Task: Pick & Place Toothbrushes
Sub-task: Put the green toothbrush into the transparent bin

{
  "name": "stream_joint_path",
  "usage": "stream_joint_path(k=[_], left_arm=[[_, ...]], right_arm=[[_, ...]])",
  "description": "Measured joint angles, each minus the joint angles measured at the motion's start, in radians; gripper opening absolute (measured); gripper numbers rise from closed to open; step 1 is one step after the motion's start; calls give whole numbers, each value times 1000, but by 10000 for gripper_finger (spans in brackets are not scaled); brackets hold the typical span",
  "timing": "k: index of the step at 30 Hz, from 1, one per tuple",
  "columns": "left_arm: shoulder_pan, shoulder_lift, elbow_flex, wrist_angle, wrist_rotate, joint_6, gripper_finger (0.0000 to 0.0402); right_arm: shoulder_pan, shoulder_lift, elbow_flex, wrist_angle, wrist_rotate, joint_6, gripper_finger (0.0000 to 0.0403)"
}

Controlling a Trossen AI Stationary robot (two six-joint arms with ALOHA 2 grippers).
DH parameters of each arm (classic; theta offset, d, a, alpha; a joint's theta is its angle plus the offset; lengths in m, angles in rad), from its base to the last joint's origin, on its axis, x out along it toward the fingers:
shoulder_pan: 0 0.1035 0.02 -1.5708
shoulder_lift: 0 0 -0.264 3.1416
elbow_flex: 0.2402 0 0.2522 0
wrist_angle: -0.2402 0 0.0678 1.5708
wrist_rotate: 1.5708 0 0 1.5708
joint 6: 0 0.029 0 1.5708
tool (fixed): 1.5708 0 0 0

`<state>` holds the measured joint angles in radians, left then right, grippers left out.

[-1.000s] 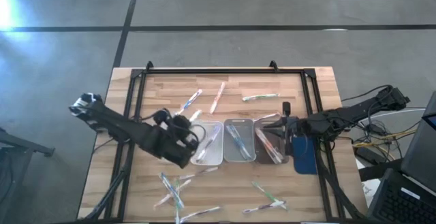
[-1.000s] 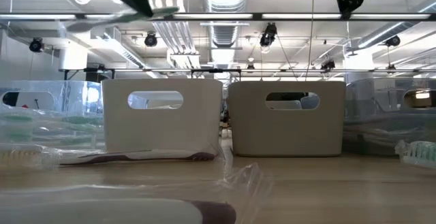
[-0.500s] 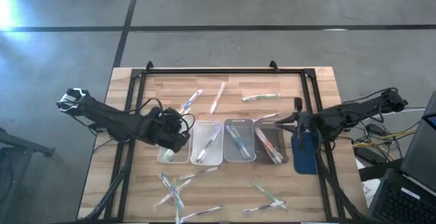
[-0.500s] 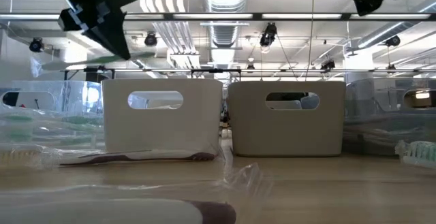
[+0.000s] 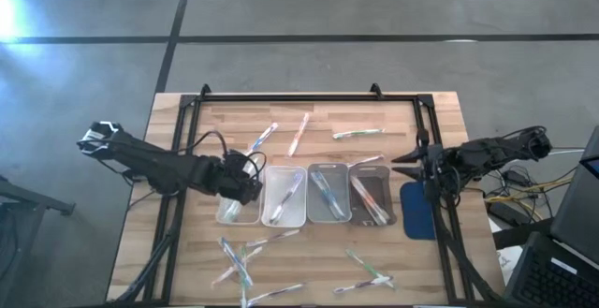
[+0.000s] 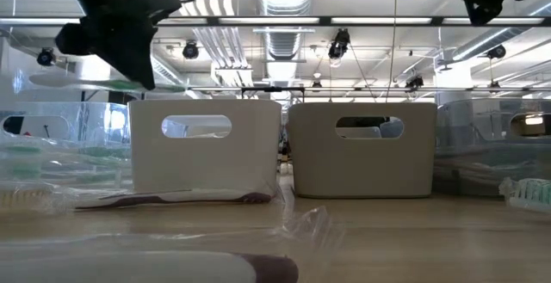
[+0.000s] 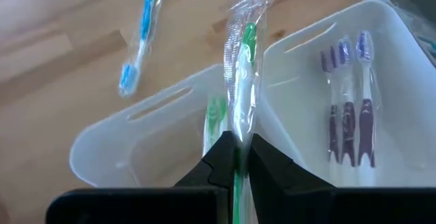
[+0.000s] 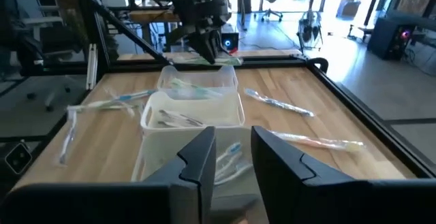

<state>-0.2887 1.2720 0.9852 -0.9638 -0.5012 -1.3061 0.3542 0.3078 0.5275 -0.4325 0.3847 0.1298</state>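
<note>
Four trays stand in a row mid-table. My left gripper (image 5: 249, 181) hangs over the leftmost tray (image 5: 239, 205), shut on a green toothbrush (image 7: 240, 81) in clear wrapping. That tray holds another green toothbrush (image 7: 216, 112), and the tray beside it (image 7: 381, 81) holds purple ones (image 7: 347, 112). A blue toothbrush (image 7: 139, 40) lies on the wood. My right gripper (image 5: 413, 157) stands open near the table's right side, past the rightmost tray (image 5: 372, 201), with nothing between its fingers (image 8: 201, 159). My left gripper pinches the wrapped green toothbrush (image 7: 236, 141) between its two fingers, toward one end of the stick. The fingers slant down, and most of the brush sticks out beyond the fingertips. The brush is lifted clear above the leftmost tray and lies about level (image 6: 103, 83).
Loose toothbrushes lie on the far part of the table (image 5: 299, 132) (image 5: 357, 134) and near the front edge (image 5: 239, 261) (image 5: 370, 272). A blue flat thing (image 5: 418, 211) lies right of the trays. A black frame (image 5: 290, 97) borders the work area.
My left gripper has gone down and slightly toward the table's left edge, over the leftmost tray. The green toothbrush has come lower with it and turned. My right gripper has drawn back from the rightmost tray toward the right edge and opened.
</note>
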Motion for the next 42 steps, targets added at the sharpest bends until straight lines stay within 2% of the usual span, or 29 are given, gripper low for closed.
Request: stream_joint_path(k=[14,42], left_arm=[[2,29,-64,45,91,-64,28],[68,212,-70,130,157,64,28]], right_arm=[[0,-5,-15,-6,0,1,131],[0,-6,-20,-4,0,1,199]])
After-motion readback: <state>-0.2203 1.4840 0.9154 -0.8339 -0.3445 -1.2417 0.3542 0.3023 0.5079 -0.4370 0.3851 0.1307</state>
